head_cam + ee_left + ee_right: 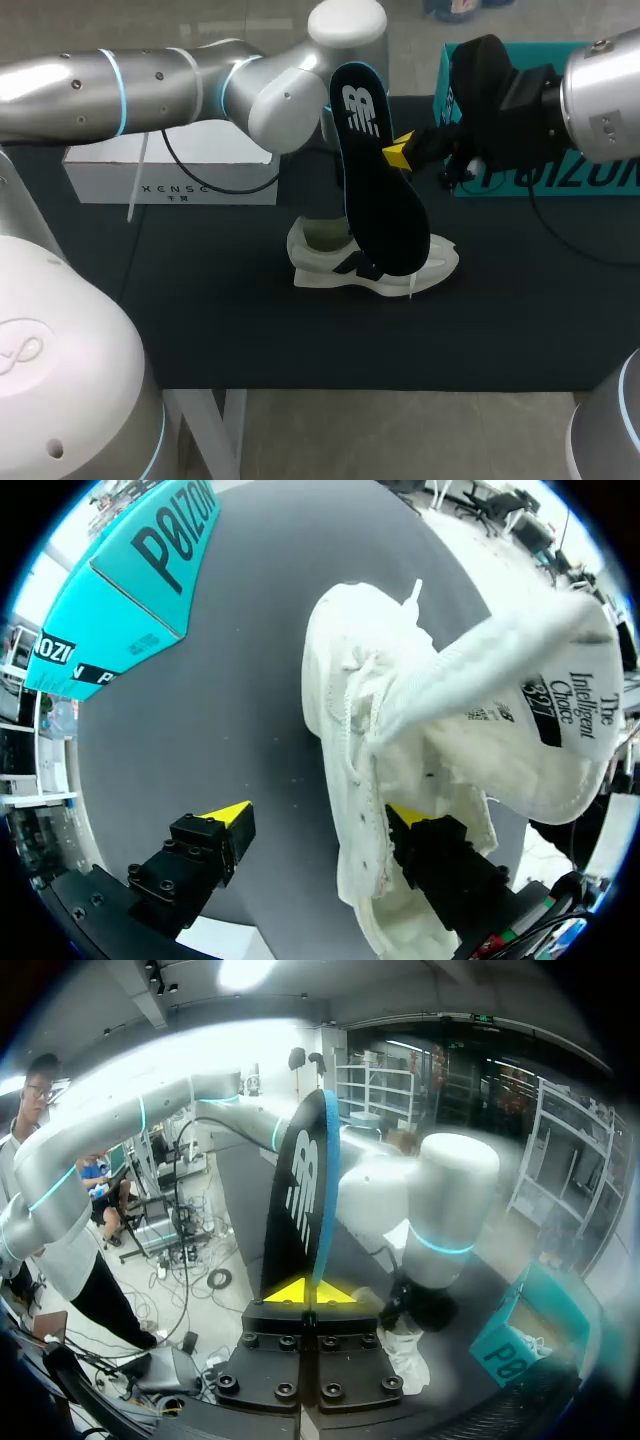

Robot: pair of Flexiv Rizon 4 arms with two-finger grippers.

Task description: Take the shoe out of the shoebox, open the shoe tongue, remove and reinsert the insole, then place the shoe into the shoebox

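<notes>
Right claw [398,152] is pinched shut on the insole [378,180], gripping one long edge about halfway along. The insole stands nearly upright well above the shoe [372,268], lower end high over it

It's a thin dark foam slab with a smooth printed top and a blue rim. I'd guess it weighs next to nothing and holds its shape, so a mid-edge grip lets neither end sag. To feed it back in I'd want the toe end leading and the grip nearer the heel

Left claw [318,815] is spread wide. One finger is tucked against the shoe's soft upper, apparently inside the mouth, and the other is out beside the shoe, not touching it. The tongue [520,680] is flipped up and forward, padded and floppy

The shoe itself is cream mesh, squishy up top with a chunky pale sole, sitting upright on the black table [220,320]. The teal shoebox [545,180] is behind the shoe, off to my right
</notes>
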